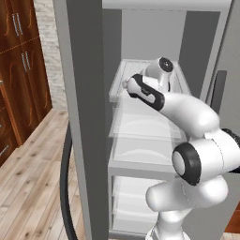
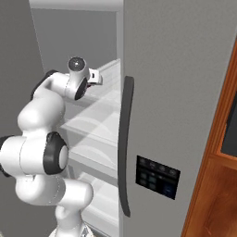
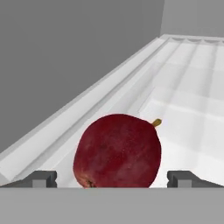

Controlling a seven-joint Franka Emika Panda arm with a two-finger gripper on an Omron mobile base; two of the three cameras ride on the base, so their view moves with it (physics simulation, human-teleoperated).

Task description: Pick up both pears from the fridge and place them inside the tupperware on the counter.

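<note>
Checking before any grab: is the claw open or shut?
Open: the claw has its fingertips spread wide either side of the dark red fruit.

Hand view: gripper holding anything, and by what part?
Nothing held. The gripper is open, its fingertips standing apart on either side of a dark red fruit on the fridge shelf, not clamped on it.

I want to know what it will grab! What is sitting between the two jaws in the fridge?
In the hand view, a dark red round fruit lies on the white fridge shelf between the open jaws. It is a pear.
</note>
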